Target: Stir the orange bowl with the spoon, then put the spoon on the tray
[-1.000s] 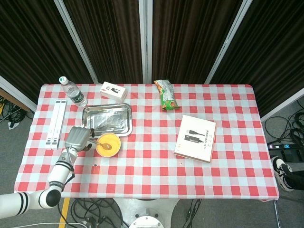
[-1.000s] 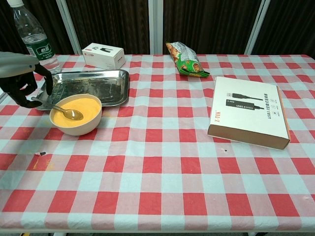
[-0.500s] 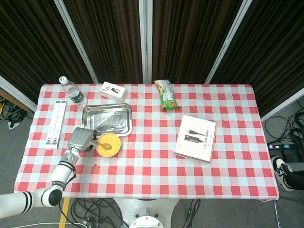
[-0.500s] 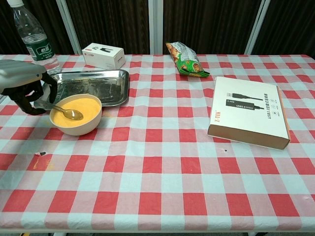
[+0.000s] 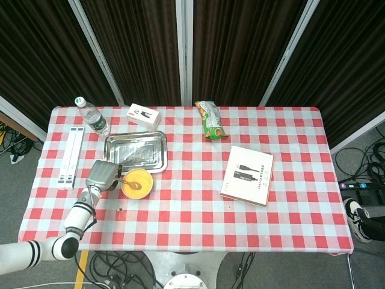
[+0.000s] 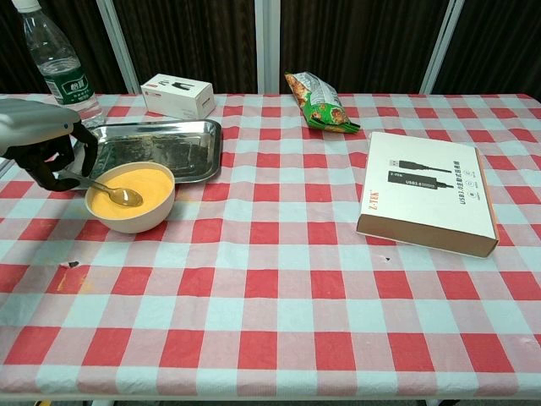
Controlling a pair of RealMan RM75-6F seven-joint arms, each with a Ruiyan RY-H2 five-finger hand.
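- Your left hand (image 5: 101,176) grips the spoon (image 5: 130,182) handle, bowl end inside the orange bowl (image 5: 137,183).
- Tray (image 5: 135,152) sits just behind the bowl.
- Water bottle (image 5: 92,117) and white box (image 5: 143,114) sit behind the tray.

Tray (image 6: 152,139) shiny scuffed metal; spoon (image 6: 114,192) glossy metal; tablecloth (image 6: 279,279) matt checked cloth; bottle (image 6: 59,63) clear plastic.

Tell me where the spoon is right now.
In the chest view, at far left, the spoon lies with its tip in the orange bowl, handle held by the left hand, just before the tray.
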